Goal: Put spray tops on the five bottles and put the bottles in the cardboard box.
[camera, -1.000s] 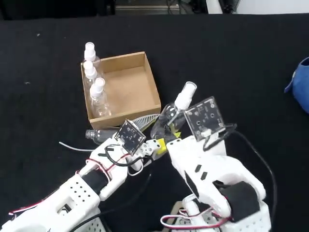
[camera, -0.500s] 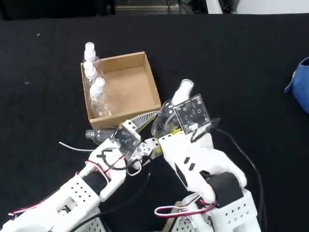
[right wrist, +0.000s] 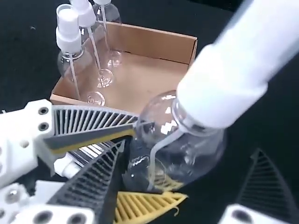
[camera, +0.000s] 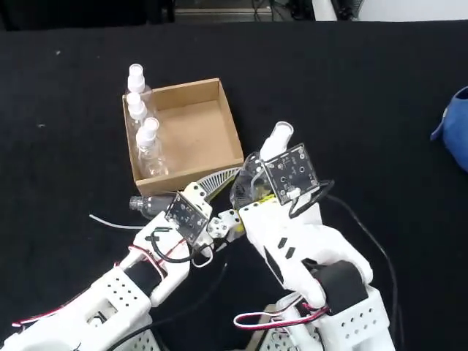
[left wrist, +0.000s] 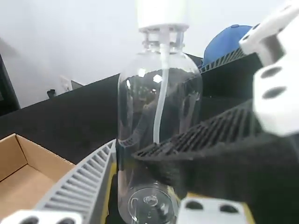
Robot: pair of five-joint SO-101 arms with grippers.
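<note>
A clear bottle (left wrist: 140, 112) sits in the left gripper (left wrist: 125, 148), its round base at the bottom. A white top (left wrist: 162, 14) is on its neck, and a thin tube (left wrist: 160, 107) runs down inside. The grey finger (left wrist: 79, 186) lies along one side and the black finger (left wrist: 210, 140) crosses the lower body (both seem to touch it). A corner of the box (left wrist: 23, 158) shows beside the grey finger. A blue thing (left wrist: 231, 39) sits at the far edge of the black desk (left wrist: 60, 116).
</note>
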